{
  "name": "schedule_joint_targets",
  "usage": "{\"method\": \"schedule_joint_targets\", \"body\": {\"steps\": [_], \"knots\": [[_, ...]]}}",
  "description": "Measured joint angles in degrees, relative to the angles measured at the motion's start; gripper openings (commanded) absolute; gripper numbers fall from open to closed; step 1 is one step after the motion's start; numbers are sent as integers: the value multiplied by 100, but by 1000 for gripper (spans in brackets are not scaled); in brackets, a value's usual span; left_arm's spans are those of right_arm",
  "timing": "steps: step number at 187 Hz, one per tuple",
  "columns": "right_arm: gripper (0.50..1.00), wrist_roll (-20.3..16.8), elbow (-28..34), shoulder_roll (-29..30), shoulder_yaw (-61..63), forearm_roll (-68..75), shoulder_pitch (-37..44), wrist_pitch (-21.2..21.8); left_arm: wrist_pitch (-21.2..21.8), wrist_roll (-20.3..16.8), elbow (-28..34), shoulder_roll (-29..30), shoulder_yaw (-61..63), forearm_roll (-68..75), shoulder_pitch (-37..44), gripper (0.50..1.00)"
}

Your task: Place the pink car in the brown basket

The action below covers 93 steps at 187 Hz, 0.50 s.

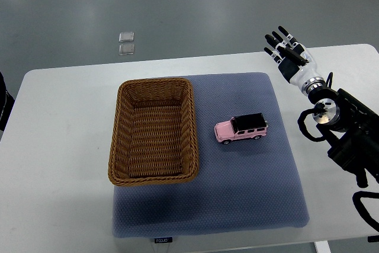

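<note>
A pink toy car (241,128) with a black roof stands on the blue-grey mat (249,188), just right of the brown wicker basket (191,124). The basket is empty and sits on the mat's left part. My right hand (283,44) hovers above the table's far right edge, well beyond and to the right of the car. Its black fingers (276,39) are spread and hold nothing. Its arm (340,125) enters from the right edge. Only a dark bit of the left arm shows, at the left edge.
The white table (59,146) carries the mat. On the grey floor beyond the table lie two small clear squares (126,42).
</note>
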Motion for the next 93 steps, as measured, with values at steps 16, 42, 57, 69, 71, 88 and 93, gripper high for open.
{"method": "schedule_joint_targets", "body": {"steps": [16, 42, 57, 69, 71, 88, 93], "knots": [[909, 1, 0, 10, 7, 0, 0, -3, 0, 0, -1, 0, -1, 0, 1, 1000], [909, 1, -8, 9, 10, 1, 4, -6, 0, 0, 5, 0, -1, 0, 1, 1000], [909, 1, -9, 5, 9, 1, 43, -6, 0, 0, 7, 0, 0, 0, 1, 1000], [909, 1, -12, 0, 9, 1, 63, -6, 0, 0, 7, 0, -1, 0, 1, 1000], [909, 1, -12, 0, 9, 1, 65, -6, 0, 0, 6, 0, -1, 0, 1, 1000], [909, 1, 28, -33, 6, 13, 70, -3, 0, 0, 3, 0, -2, 0, 2, 1000], [909, 1, 41, -38, 4, 15, 70, -3, 0, 0, 3, 0, -2, 0, 1, 1000]]}}
